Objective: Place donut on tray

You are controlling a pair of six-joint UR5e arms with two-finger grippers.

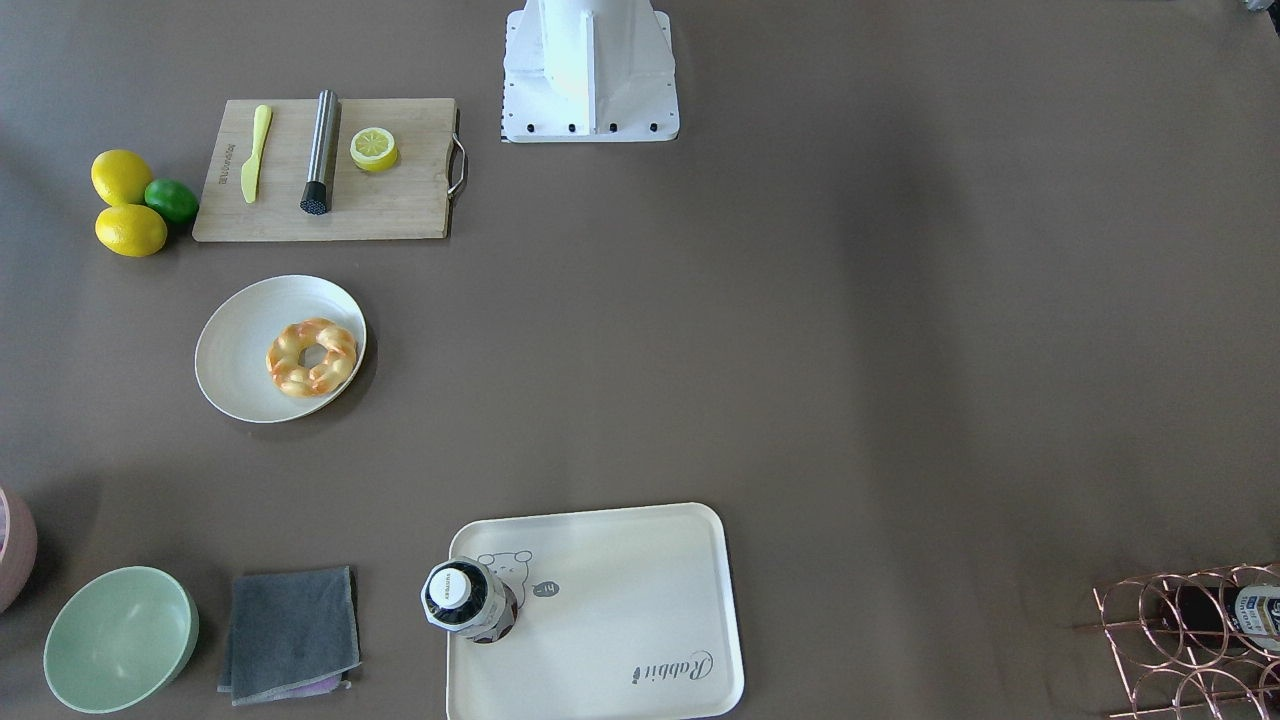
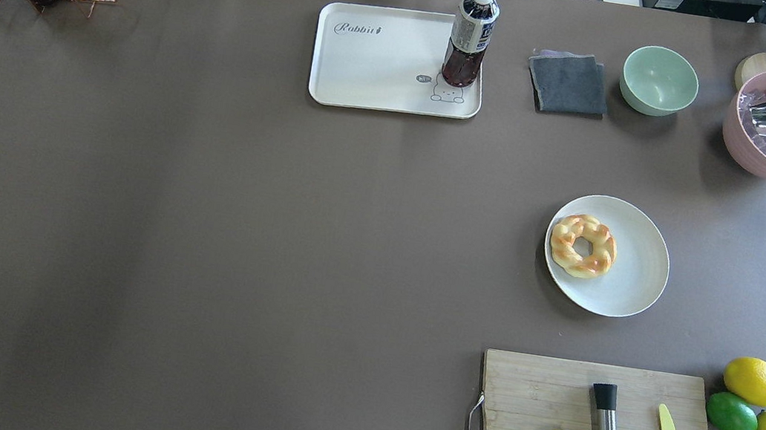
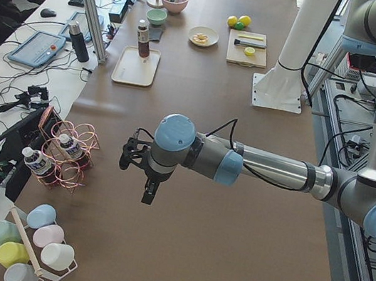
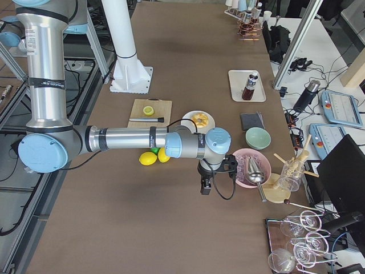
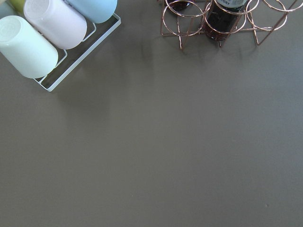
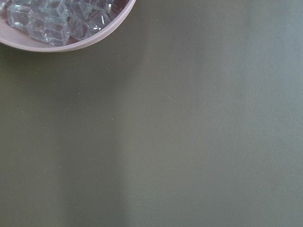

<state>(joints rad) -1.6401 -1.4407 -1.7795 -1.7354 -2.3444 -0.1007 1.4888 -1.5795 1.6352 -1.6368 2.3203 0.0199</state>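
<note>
Donut (image 2: 582,245) rests on the round white plate (image 2: 632,280) right of the worktop's middle, well apart from the tray (image 2: 373,71) at the far edge. Left gripper (image 3: 148,193) and right gripper (image 4: 204,189) hover over the worktop's ends; their jaws are wide open.

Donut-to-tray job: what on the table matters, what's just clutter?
In play: donut on the white plate; tray, with a bottle standing on it.
Clutter: cutting board, lemons, lime, green bowl, grey cloth.
</note>
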